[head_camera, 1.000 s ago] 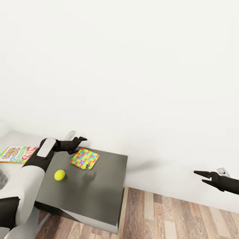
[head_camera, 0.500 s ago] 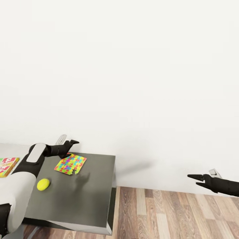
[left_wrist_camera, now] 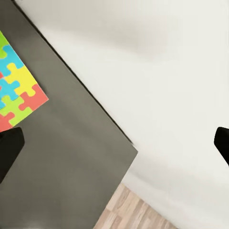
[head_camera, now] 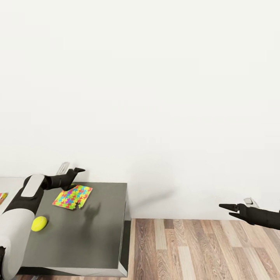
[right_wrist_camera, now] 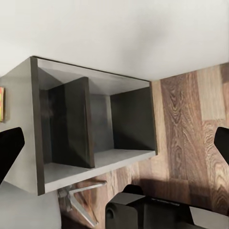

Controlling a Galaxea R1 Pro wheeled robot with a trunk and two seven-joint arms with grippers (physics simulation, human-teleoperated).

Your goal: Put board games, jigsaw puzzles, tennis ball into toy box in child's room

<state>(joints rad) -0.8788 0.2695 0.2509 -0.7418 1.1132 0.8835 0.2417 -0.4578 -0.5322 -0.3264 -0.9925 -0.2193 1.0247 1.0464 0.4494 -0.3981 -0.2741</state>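
I hold my left gripper [head_camera: 76, 172] above the jigsaw puzzle [head_camera: 72, 196], fingers spread, ready to drop onto it; the tennis ball [head_camera: 39, 223] lies nearby on the table [head_camera: 101, 233]. My right gripper [head_camera: 229, 210] idles open over the floor [head_camera: 202, 249].

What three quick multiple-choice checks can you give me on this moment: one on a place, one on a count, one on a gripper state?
1. The tennis ball lies:
A. on the dark grey table
B. on the wood floor
C. in the left gripper

2. Jigsaw puzzles on that table in the head view:
A. none
B. one
C. three

3. The right gripper is:
A. shut on a puzzle
B. shut on the ball
C. open, holding nothing

Answers:
1 A, the ball rests on the tabletop beside the left arm.
2 B, a single jigsaw puzzle lies near the left gripper.
3 C, its fingers are spread, over the floor.
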